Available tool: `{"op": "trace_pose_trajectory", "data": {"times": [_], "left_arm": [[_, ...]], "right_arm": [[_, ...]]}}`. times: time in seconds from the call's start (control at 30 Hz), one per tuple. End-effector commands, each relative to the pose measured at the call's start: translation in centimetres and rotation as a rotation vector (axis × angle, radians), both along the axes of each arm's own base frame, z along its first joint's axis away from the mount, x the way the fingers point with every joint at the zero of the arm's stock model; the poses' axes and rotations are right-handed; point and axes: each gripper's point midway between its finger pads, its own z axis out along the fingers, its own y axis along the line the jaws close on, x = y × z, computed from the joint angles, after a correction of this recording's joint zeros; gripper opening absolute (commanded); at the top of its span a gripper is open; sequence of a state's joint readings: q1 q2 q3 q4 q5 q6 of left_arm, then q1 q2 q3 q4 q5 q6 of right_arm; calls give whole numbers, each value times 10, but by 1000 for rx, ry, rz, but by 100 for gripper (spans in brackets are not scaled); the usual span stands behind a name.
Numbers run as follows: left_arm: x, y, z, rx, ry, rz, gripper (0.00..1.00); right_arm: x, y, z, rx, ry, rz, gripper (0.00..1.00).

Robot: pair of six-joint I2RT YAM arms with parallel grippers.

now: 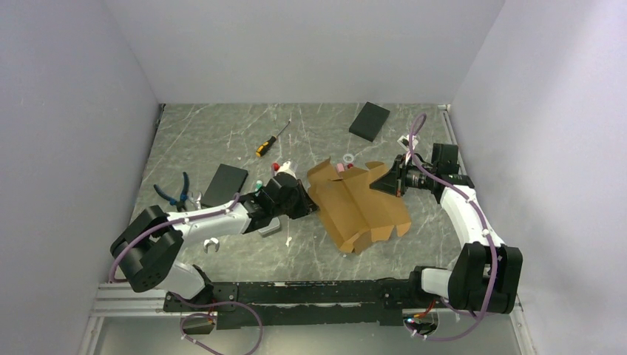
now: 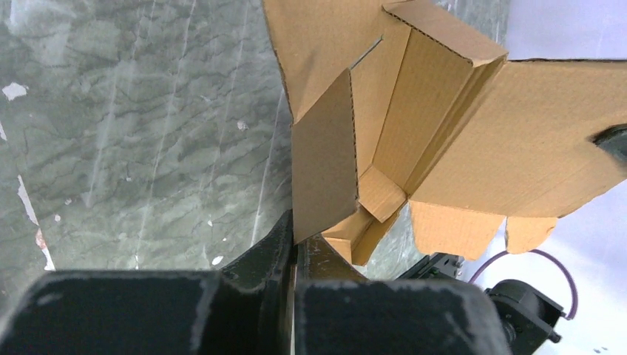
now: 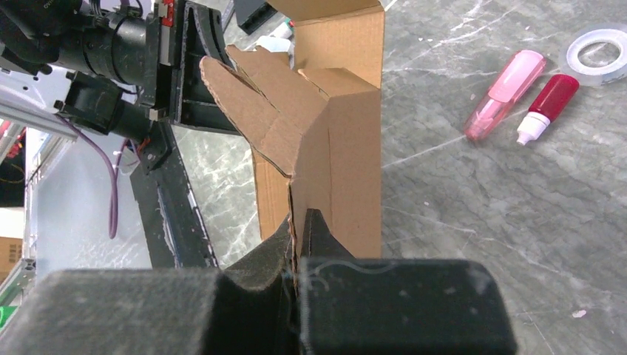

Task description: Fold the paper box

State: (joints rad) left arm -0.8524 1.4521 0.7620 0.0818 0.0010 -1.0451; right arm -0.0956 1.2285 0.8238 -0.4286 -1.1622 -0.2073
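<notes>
Covering the floor of the enclosure is a grey marbled tabletop, streaked with pale scuffs and hemmed on three sides by plain white walls. Near its middle sits the paper box, a creased tan sheet partly lifted, some flaps raised. The left gripper is clenched on a flap at the sheet's left edge; the right gripper pinches a folded edge on the opposite side. Scattered on the stone are a screwdriver, blue pliers, a black slab toward the back and a second slab beside the left arm. A pink tube, a red bottle and a tape ring lie close together.
</notes>
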Motion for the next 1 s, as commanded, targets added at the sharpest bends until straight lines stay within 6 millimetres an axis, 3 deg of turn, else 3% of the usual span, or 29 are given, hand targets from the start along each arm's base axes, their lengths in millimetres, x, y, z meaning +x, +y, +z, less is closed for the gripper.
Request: {"op": "trace_pose_trajectory", "data": {"times": [0.0,0.13,0.23,0.37,0.5,0.67,0.83,0.97], "left_arm": [[1,-3,9,-14,18,29,13],[-1,-4,18,-49,-10,5,26],[-5,-8,25,-92,-36,-44,30],[-11,-8,36,-143,-105,-110,55],[-16,6,46,-148,-163,-120,76],[-25,35,56,-137,-259,-120,90],[-28,78,50,-103,-336,-26,91],[-33,103,34,-95,-345,35,76]], "right_arm": [[-5,7,17,44,-64,47,0],[-4,6,18,34,-74,39,0],[-4,6,18,30,-78,35,0],[-1,3,16,6,-82,11,0],[4,-1,12,-26,-86,-24,0],[6,-3,11,-40,-91,-42,0],[7,-4,11,-41,-91,-44,0],[7,-4,11,-40,-90,-44,0]]}}
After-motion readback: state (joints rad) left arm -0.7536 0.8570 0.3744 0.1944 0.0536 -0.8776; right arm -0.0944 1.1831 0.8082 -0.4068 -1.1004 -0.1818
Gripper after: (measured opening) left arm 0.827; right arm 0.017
